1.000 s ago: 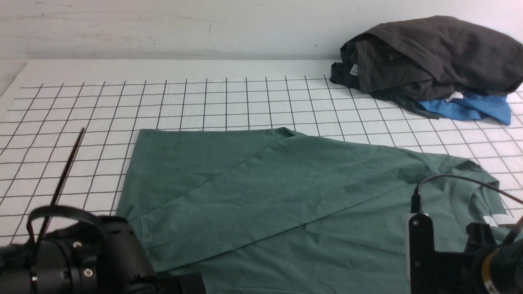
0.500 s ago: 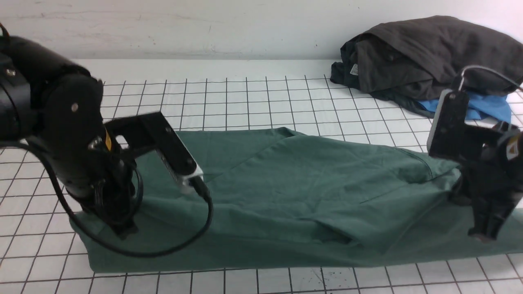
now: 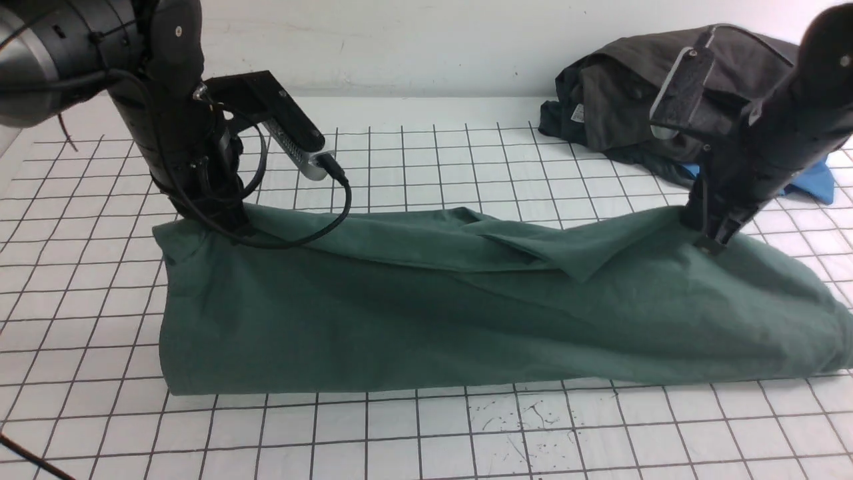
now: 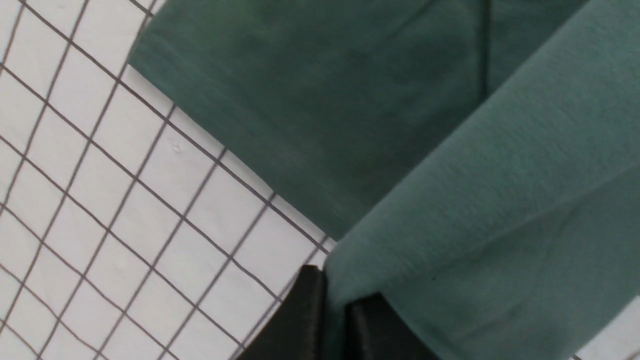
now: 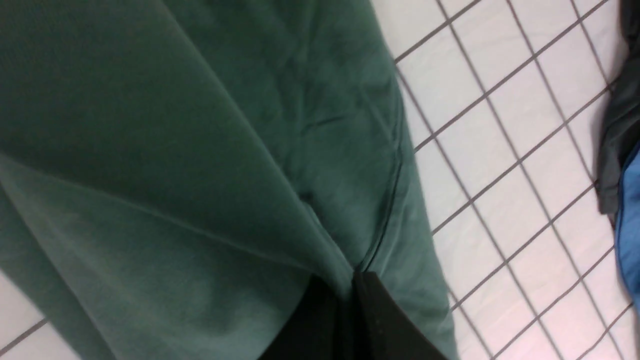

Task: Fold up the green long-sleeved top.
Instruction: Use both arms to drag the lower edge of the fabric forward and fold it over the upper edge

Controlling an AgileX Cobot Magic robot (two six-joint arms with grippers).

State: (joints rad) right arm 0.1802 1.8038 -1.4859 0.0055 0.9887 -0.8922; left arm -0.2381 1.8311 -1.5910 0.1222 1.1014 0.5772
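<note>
So the big dull-green cotton long-sleeved top (image 3: 426, 313) lies lengthwise across the middle of the white gridded table (image 3: 426, 433). Its near folded edge is flat on the grid and its original front edge is pulled up at both ends, over the far part. The left gripper (image 3: 230, 223) is pinched tight on the left corner, and the right gripper (image 3: 710, 240) is clamped on a bunch of fabric near the right end. There's plenty of bare grid in front and behind on the left. The far right is tighter, with a crumpled dark charcoal-grey garment (image 3: 666, 100) just behind the right arm. It covers most of a bright blue garment (image 3: 810, 180). The top's right end runs to the frame edge, and I can't tell which end is the neck.
</note>
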